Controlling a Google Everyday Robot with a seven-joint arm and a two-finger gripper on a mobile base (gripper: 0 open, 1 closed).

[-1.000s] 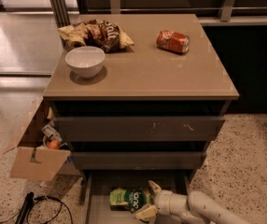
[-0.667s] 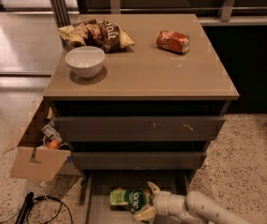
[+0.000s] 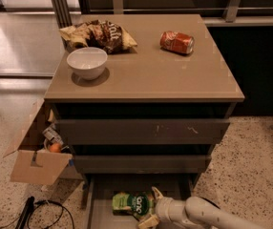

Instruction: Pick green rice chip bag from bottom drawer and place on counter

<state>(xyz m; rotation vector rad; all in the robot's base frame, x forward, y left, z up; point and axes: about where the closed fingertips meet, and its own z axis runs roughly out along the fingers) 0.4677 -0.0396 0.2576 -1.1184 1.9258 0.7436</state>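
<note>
The green rice chip bag [image 3: 129,203] lies flat inside the open bottom drawer [image 3: 100,209], its dark round logo facing up. My gripper [image 3: 148,208] reaches into the drawer from the lower right on a white arm. Its two cream fingers are spread, one finger [image 3: 156,193] above the bag's right end and one below it, right at the bag. The counter [image 3: 151,75] is the tan top of the cabinet above.
On the counter stand a white bowl [image 3: 87,63], a brown-and-cream chip bag [image 3: 100,34] and a red soda can [image 3: 176,42] on its side. An open cardboard box [image 3: 36,154] with clutter sits left of the cabinet. Black cables [image 3: 41,211] lie on the floor.
</note>
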